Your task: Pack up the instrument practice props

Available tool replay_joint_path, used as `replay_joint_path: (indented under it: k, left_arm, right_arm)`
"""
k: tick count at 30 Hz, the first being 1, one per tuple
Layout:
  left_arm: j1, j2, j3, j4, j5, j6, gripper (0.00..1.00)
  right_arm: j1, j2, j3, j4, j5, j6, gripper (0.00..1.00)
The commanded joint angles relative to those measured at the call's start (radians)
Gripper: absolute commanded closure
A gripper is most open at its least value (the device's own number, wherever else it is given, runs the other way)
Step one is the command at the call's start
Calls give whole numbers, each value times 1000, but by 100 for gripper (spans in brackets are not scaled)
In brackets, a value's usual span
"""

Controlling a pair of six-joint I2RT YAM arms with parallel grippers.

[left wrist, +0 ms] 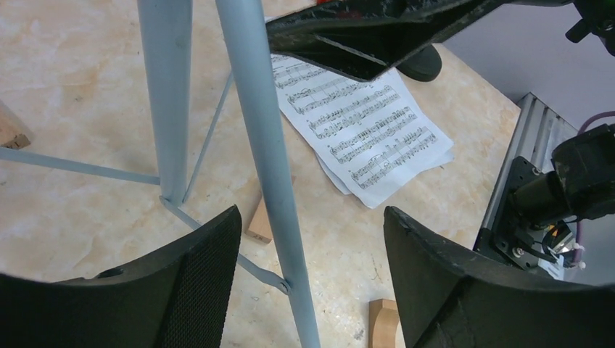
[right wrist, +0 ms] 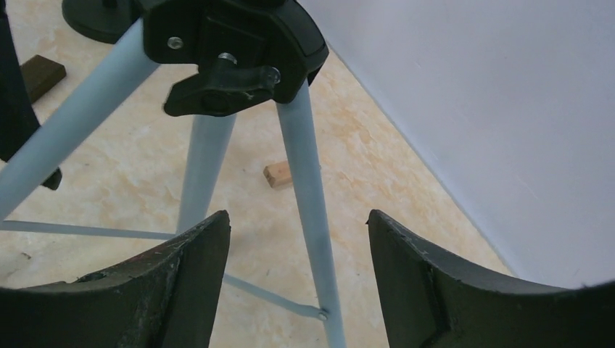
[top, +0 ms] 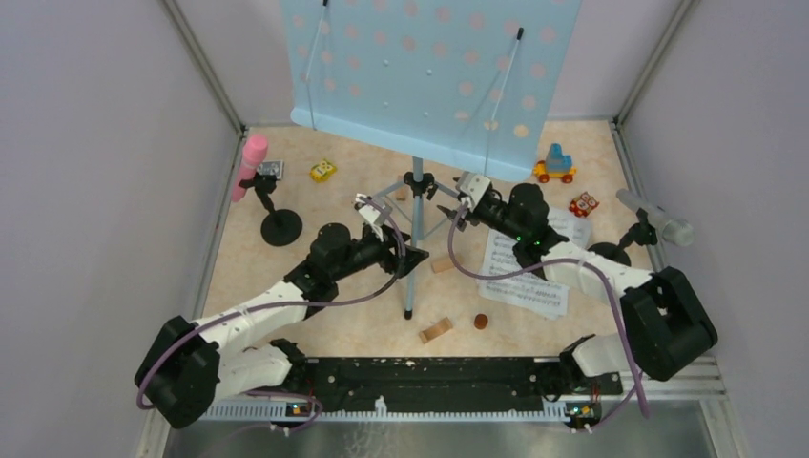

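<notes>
The pale blue perforated music rack (top: 429, 67) stands on grey-blue tripod legs (top: 412, 239) at the table's middle. My left gripper (top: 377, 215) is open, its jaws either side of one tripod leg (left wrist: 272, 181) without touching it. My right gripper (top: 467, 186) is open around another leg (right wrist: 308, 188), just below the black hub (right wrist: 232, 43). White sheet-music pages (top: 529, 272) lie flat on the right and also show in the left wrist view (left wrist: 362, 127). The pink microphone (top: 250, 164) sits in a black round-based holder (top: 280, 227) on the left. The silver microphone (top: 656, 218) sits in its holder (top: 611, 253) on the right.
Toy vehicles stand at the back: a yellow one (top: 322, 171), a blue-orange one (top: 555, 164) and a red one (top: 583, 204). Wooden blocks (top: 436, 330) (top: 442, 263) and a brown disc (top: 481, 322) lie near the tripod. Walls enclose the table on three sides.
</notes>
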Motion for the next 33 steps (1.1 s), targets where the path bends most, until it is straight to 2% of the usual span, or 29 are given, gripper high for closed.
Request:
replay_joint_path:
  k: [1,5,12,17,24,28,33]
  left_arm:
    - [-20,57,17,126,-49,-25,26]
    - [-31,119,28,167,-46,-21,35]
    - [-44,196,49,181,-44,3,70]
    - [-53,192,39,154,-76,28,99]
    - [-53,96,31,85,-165,116,100]
    - [-52,48,59,29,-200,173,100]
    - [-52,32,97,-26,-254,214,100]
  right_arm:
    - [-22,80,92,108,-65,-48,34]
    - [-25,145,135,145,-70,-23,49]
    - [-25,174,159,168,-69,17,67]
    - [-23,155,157,186,-83,64,80]
    - [52,104,149,270,-97,149,90]
    - [93,109,123,383,-39,265,100]
    - [138,108,47,543,34,384,100]
